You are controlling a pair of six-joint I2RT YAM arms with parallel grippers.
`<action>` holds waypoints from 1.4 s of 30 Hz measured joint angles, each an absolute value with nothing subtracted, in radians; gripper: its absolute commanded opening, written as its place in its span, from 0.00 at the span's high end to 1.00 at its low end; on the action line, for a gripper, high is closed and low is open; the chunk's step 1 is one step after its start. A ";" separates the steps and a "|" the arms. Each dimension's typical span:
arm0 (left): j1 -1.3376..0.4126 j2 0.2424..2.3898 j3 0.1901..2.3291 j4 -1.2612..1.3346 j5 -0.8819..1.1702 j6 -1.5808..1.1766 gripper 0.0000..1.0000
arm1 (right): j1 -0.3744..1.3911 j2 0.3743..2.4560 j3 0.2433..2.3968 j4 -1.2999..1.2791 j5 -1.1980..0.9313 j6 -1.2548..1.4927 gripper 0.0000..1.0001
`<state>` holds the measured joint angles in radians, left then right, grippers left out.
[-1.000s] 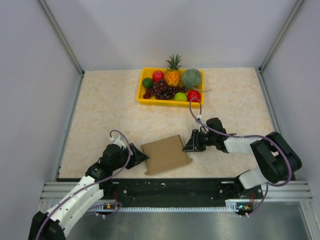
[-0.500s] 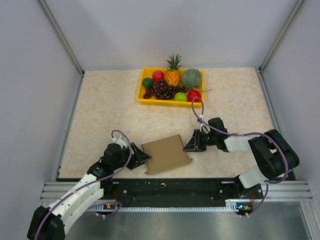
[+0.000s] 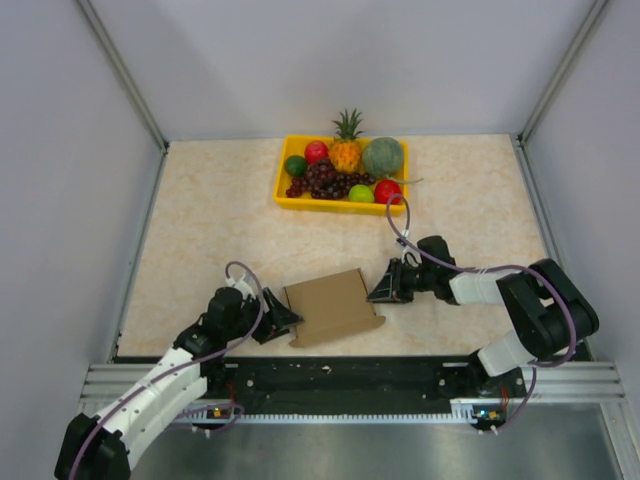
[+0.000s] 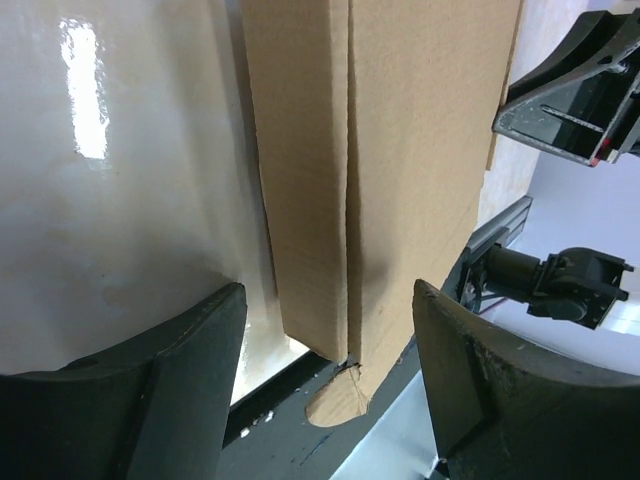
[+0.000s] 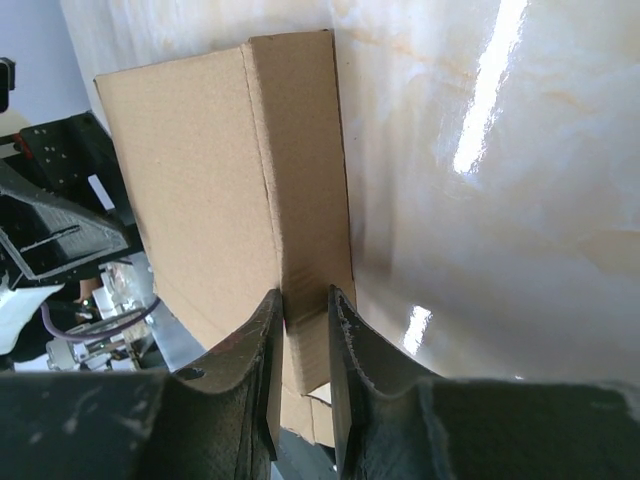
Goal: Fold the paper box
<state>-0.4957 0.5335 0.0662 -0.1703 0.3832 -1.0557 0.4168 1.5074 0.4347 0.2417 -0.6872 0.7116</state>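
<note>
The left gripper [image 4: 328, 300] is standing spread wide. Its fingers [image 4: 170, 390] are flanking one end of the box [image 3: 330, 305] without touching it. A seam is running down the cardboard between them, and a rounded tab is poking out at the table's near edge.

The right gripper [image 5: 303, 300] is reaching in from the opposite side with its fingers [image 5: 350, 370] drawn close together. A strip of the box's edge is showing in the narrow gap. Whether they are actually pinching it, I cannot tell.

The box is lying folded up on the table [image 3: 200, 220], close to the near edge and between the two grippers, with both arms stretching low toward it. A yellow tray [image 3: 340, 204] of fruit is sitting at the far side, well apart from the box.
</note>
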 measured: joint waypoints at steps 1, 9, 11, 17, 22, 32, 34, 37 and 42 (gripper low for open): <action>-0.496 0.540 0.064 -0.158 0.390 -1.066 0.28 | 0.416 1.507 0.433 0.244 -0.687 0.716 0.83; -0.499 0.505 0.054 -0.111 0.399 -1.117 0.29 | 0.409 1.506 0.432 0.247 -0.685 0.736 0.83; -0.499 0.518 0.053 -0.084 0.406 -1.119 0.29 | 0.409 1.506 0.432 0.247 -0.685 0.738 0.82; -0.500 0.641 0.053 -0.014 0.442 -1.118 0.28 | 0.406 1.506 0.432 0.252 -0.678 0.746 0.83; -0.501 0.579 0.050 -0.036 0.453 -1.141 0.27 | 0.404 1.506 0.432 0.256 -0.667 0.764 0.82; -0.504 0.470 0.050 -0.117 0.453 -1.198 0.27 | 0.397 1.515 0.425 0.302 -0.651 0.790 0.83; -0.504 0.480 0.050 -0.142 0.447 -1.191 0.27 | 0.396 1.518 0.425 0.310 -0.649 0.790 0.83; -0.505 0.488 0.050 -0.200 0.418 -1.170 0.27 | 0.391 1.522 0.419 0.326 -0.650 0.791 0.83; -0.506 0.514 0.050 -0.184 0.402 -1.168 0.26 | 0.385 1.522 0.411 0.344 -0.649 0.798 0.83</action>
<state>-0.5056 0.5137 0.0502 -0.1841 0.4015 -1.1675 0.3847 1.5215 0.4114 0.3443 -0.6495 0.7982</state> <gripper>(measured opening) 0.733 0.173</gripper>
